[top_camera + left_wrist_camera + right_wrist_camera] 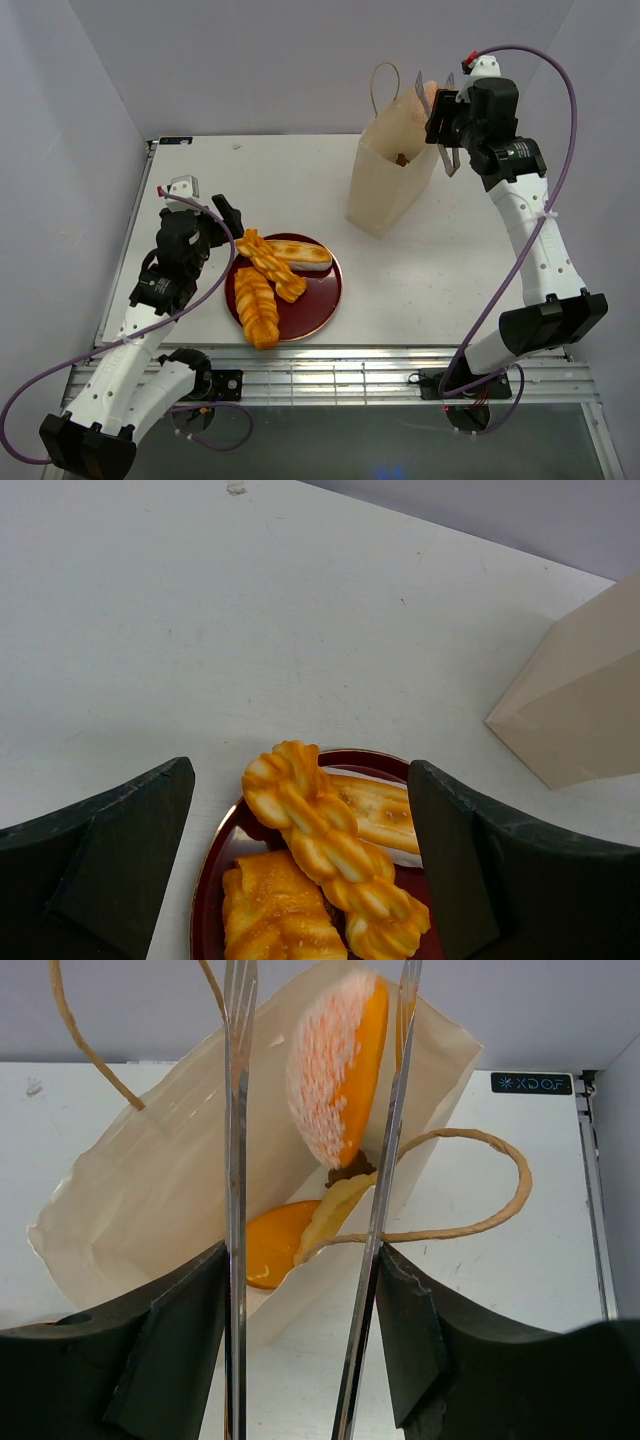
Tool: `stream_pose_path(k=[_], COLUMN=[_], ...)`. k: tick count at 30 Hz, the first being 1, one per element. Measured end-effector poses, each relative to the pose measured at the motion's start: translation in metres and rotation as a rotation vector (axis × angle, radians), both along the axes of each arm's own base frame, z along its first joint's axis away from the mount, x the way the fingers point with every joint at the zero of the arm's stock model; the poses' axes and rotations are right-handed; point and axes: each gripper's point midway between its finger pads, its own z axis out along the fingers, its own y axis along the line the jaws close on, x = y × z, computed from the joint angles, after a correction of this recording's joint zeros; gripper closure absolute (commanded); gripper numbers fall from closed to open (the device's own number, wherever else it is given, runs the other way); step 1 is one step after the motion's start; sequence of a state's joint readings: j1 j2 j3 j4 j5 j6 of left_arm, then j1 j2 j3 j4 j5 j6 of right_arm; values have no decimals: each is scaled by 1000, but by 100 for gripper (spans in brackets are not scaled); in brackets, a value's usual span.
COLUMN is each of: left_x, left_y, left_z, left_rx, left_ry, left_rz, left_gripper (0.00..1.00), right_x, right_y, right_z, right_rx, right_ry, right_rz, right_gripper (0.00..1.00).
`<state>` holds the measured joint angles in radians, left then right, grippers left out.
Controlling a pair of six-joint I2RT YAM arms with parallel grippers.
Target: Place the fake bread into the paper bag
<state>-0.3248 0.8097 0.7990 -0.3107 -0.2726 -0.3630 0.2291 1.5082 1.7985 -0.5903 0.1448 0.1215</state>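
**Bun in the tongs above the paper bag**

Your right gripper (447, 125) is clamped on the metal tongs (236, 1160), one finger pressing on the outside of each blade, and it hangs over the open mouth of the paper bag (385, 185). The round bun (335, 1070) sits between the blades, directly above the bag's mouth. In the right wrist view you can see its orange crust lying against one blade, with a clear gap between its pale sugared face and the other blade. Inside the bag lie an orange piece (270, 1250), a pale piece (335, 1210) and a dark brown piece (350, 1172). One loop handle (500, 1210) curls over the rim of the bag.

To the left of the bag, and nearer to you, the dark red plate (322, 296) rests on the table (300, 170), well apart from the bag. It carries two braided loaves (270, 262) and a long roll (300, 252). The roll is on the plate's bag-facing side.

Your left gripper (300, 770) is farther from the bag than the plate. Its fingers are spread wide and hold nothing, and it hovers at the plate's edge with the end of a braided loaf in view between the fingers.
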Motion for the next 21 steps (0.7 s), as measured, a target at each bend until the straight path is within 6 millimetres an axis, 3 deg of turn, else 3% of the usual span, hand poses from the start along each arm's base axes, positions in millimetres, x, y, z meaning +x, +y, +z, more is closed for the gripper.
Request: stream_pose_path(k=[13, 16, 21], left_x=[0, 0, 0], left_y=[0, 0, 0], left_z=[0, 0, -1], left_rx=[0, 0, 1], left_ry=[0, 1, 2], left_rz=[0, 0, 0], left_gripper=[2, 2, 2], right_x=[-4, -15, -52], right_y=[8, 10, 19], right_z=[13, 28, 79], right_rx=[27, 43, 91], right_ry=[-34, -69, -216], right_rz=[46, 73, 173], right_gripper=[35, 35, 36])
